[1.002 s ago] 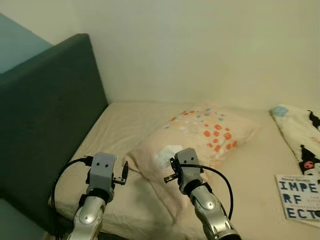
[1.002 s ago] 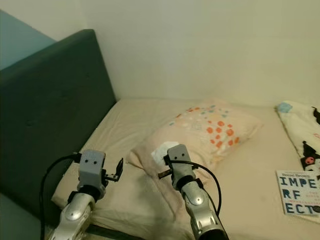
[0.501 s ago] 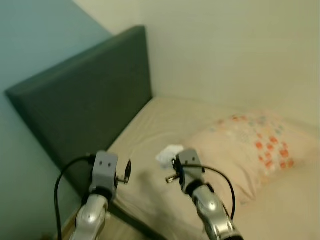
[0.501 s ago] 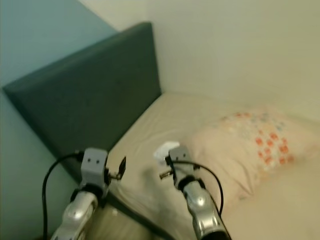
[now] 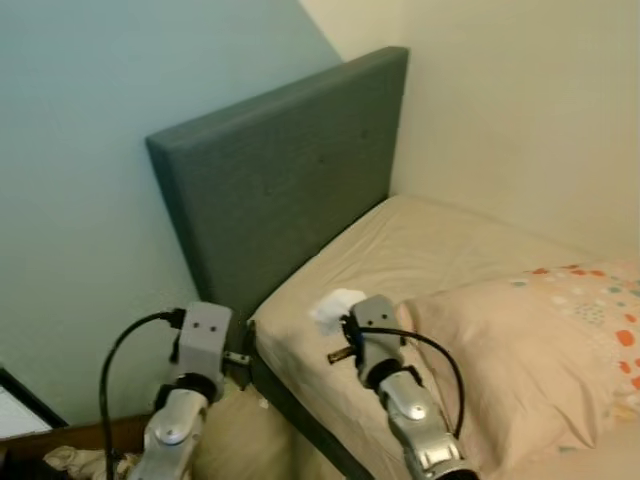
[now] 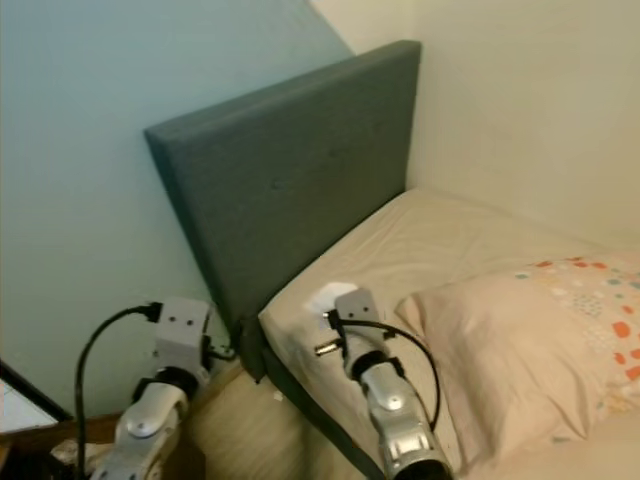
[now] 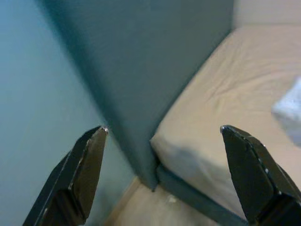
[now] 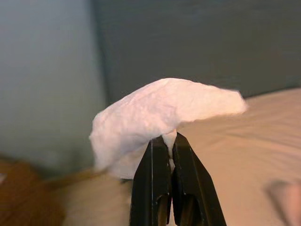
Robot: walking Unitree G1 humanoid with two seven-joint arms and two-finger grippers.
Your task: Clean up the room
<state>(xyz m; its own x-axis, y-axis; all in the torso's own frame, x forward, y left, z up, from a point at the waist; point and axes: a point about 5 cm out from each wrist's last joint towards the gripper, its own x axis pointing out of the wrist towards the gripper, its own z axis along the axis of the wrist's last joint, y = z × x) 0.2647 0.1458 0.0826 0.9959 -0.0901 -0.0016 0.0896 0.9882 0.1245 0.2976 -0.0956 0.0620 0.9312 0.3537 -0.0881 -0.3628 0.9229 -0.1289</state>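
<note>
The right gripper (image 8: pixel 162 155) pinches a crumpled white tissue (image 8: pixel 160 117) above the bed (image 5: pixel 420 250) corner, the left gripper (image 7: pixel 162 174) gapes empty, so disposal looks undone.

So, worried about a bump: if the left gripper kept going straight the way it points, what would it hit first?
Probably the grey headboard near the mattress corner; the open left gripper frames that edge, though depth is unclear.

Tissue (image 8: pixel 160 115): white, crumpled, hanging pinched between my right gripper's (image 8: pixel 168 141) closed fingers.
Position: I am holding it above the bed's (image 5: pixel 420 245) corner.
</note>
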